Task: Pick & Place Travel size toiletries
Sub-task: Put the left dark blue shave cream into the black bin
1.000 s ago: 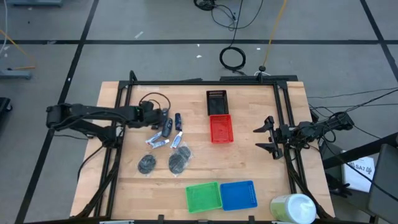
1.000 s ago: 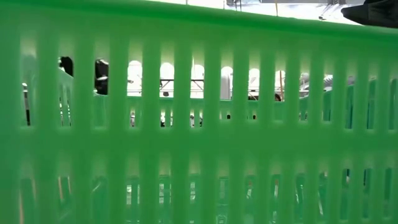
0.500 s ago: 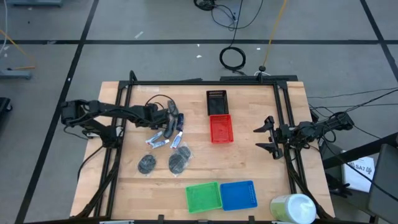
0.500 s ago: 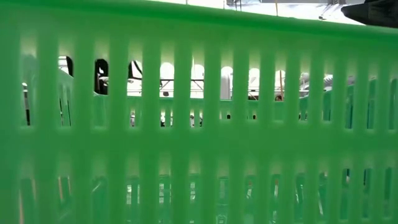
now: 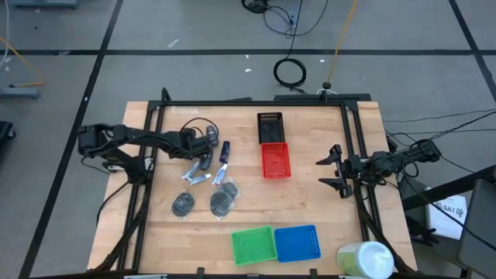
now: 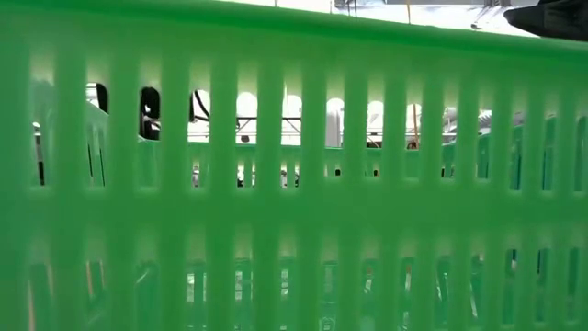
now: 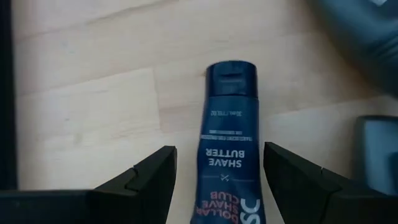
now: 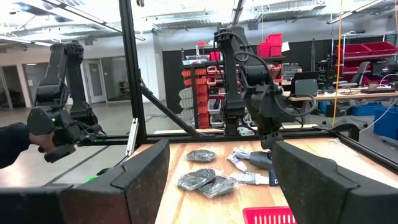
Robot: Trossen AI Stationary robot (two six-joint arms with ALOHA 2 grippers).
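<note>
My left gripper (image 5: 189, 148) hangs over the toiletry pile at the table's left with its fingers spread either side of one dark blue mini bottle (image 7: 227, 155), not pinching it. I count three round dark pads (image 5: 184, 204) in clear wrap below that, then four baskets: black (image 5: 269, 124), red (image 5: 274, 160), green (image 5: 253, 244), blue (image 5: 297, 242). My right gripper (image 5: 332, 170) waits open at the right edge.

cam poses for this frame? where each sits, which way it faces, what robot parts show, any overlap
High: overhead, straight down; both arms, left hand over the toiletries.
Low: table height, blocked by the green basket; no arm clear.
Left wrist: faces down, fingers astride a blue bottle.
Right wrist: level across the table; own fingers, left arm beyond.
Shared: round pads, also in high.
</note>
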